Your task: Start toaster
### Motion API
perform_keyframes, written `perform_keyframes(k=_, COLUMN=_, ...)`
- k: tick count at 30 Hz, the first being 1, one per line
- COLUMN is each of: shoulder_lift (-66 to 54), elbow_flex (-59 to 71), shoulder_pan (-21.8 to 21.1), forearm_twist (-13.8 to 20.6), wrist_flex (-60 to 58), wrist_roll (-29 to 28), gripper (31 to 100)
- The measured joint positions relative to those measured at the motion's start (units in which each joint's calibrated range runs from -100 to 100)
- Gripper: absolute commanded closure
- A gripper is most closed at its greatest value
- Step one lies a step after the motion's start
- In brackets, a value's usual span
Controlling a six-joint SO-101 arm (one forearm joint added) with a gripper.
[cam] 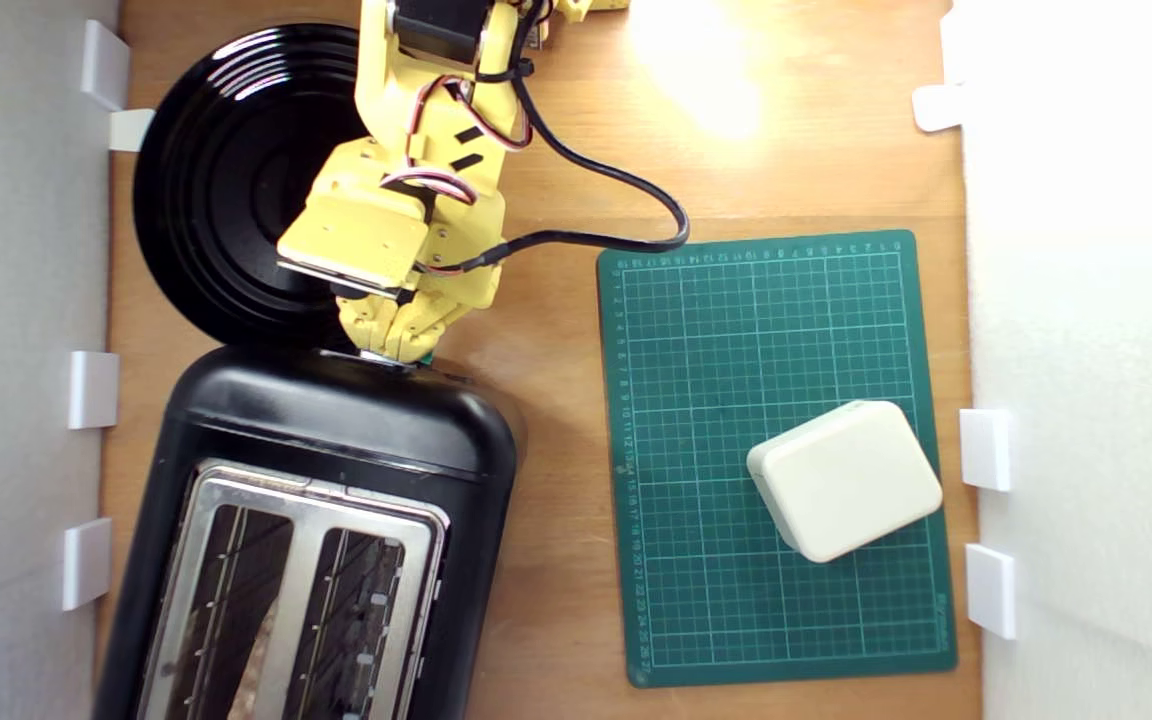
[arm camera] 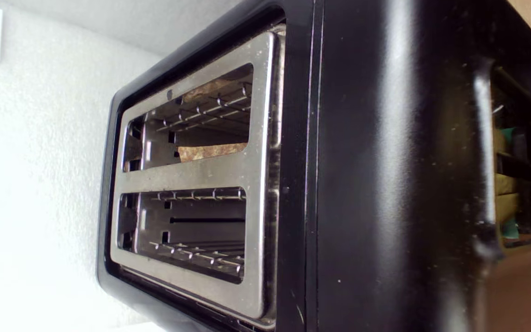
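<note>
Glossy black plastic toaster (cam: 336, 420) with a scuffed silver metal top plate (arm camera: 201, 173); glossy ribbed black plate (cam: 226, 180); smooth wooden table (cam: 556, 400); matt green cutting mat (cam: 716, 340).

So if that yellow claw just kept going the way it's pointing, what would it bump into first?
Most likely the toaster. The gripper points down at the toaster's end nearest the black plate, where a bit of teal-green lever peeks out. It looks about touching already, though depth is hard to judge.

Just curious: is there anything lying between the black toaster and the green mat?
No. In the exterior view, only bare wooden table shows between the toaster and the green mat.
</note>
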Motion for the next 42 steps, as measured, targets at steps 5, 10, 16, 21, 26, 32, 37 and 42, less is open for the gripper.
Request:
perform_keyframes(k=5, shoulder_lift=-0.17, elbow_flex=5.56, shoulder_pan=0.27, forearm_twist=0.0, wrist_flex=-4.26, wrist_roll=0.0, gripper=98.9)
perform_keyframes(k=10, shoulder_lift=-1.17, elbow_flex=7.97, shoulder_pan=0.27, forearm_twist=-0.39, wrist_flex=-5.53, wrist_roll=0.0, gripper=98.9)
perform_keyframes(k=16, shoulder_lift=-0.75, elbow_flex=15.57, shoulder_pan=0.27, forearm_twist=-0.96, wrist_flex=-12.6, wrist_roll=0.16, gripper=98.9)
perform_keyframes(k=21, shoulder_lift=-1.0, elbow_flex=19.65, shoulder_pan=0.36, forearm_twist=-2.31, wrist_flex=-15.91, wrist_roll=0.38, gripper=98.9)
perform_keyframes(k=26, shoulder_lift=0.42, elbow_flex=21.96, shoulder_pan=0.36, forearm_twist=-2.41, wrist_flex=-18.72, wrist_roll=0.38, gripper=98.8)
perform_keyframes(k=32, shoulder_lift=1.67, elbow_flex=23.17, shoulder_pan=0.27, forearm_twist=-2.41, wrist_flex=-21.19, wrist_roll=0.38, gripper=98.8)
perform_keyframes(k=37, shoulder_lift=3.08, elbow_flex=24.47, shoulder_pan=0.27, forearm_twist=-3.85, wrist_flex=-23.57, wrist_roll=0.48, gripper=98.8)
perform_keyframes(k=42, shoulder_lift=3.25, elbow_flex=26.32, shoulder_pan=0.27, forearm_twist=-4.24, wrist_flex=-26.3, wrist_roll=0.43, gripper=98.7)
